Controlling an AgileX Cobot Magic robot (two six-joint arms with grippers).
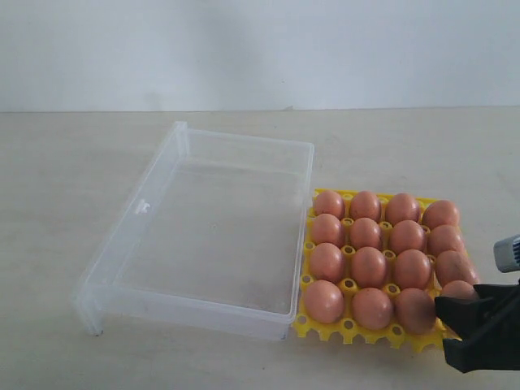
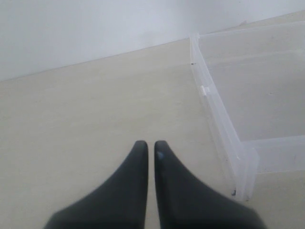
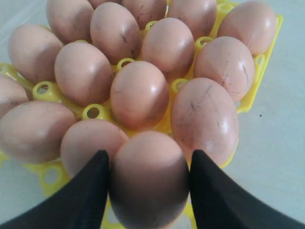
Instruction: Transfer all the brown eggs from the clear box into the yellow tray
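Note:
Several brown eggs fill the cells of the yellow tray, which stands against the right side of the clear box. No eggs show inside the box. At the tray's near right corner my right gripper is shut on one brown egg, which sits low over the corner cell, its black fingers pressed against both sides. The other eggs crowd the tray beyond it. My left gripper hovers shut and empty over bare table, beside the box wall.
A pale table carries everything, with a white wall behind. The tray's right edge lies close to my right arm's body. Bare table lies left of the box and along the front edge.

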